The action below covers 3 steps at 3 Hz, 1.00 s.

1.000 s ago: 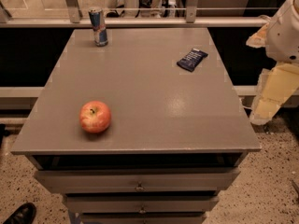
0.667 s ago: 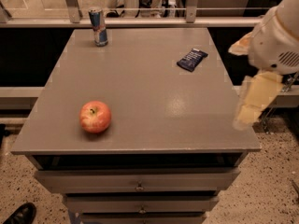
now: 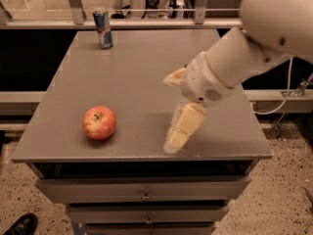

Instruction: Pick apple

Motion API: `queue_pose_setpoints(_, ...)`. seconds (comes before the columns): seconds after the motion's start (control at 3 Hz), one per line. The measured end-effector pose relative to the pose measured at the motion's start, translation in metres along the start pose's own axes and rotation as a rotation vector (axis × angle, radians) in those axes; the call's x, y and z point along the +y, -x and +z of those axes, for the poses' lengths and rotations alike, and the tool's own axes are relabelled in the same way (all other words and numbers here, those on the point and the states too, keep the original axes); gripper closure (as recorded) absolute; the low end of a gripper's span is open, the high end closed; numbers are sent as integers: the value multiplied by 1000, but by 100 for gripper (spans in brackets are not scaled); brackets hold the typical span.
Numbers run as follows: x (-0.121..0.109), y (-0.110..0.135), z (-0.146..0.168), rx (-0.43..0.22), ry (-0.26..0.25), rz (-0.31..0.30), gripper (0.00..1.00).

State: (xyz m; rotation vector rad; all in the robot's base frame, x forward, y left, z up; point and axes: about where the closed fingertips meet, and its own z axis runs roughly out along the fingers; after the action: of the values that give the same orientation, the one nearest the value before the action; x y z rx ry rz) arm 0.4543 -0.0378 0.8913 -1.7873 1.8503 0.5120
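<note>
Arm (image 3: 244, 53) swung in over table (image 3: 137, 72), claw (image 3: 169, 112) spread, pointing down, well apart from apple (image 3: 99, 123).

Drink can (image 3: 102, 28) and drawers (image 3: 144, 190).
Can upright at the tabletop's (image 3: 137, 72) 11 o'clock; drawers below; gripper (image 3: 171, 114) over its 5 o'clock.
</note>
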Motion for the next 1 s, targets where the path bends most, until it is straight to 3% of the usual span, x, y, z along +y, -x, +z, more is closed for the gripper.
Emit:
queue_pose_setpoints(0.67,-8,57,74,-177,66,-68,0)
queue_pose_setpoints(1.0,-11,68,97,-211,80,-75,0)
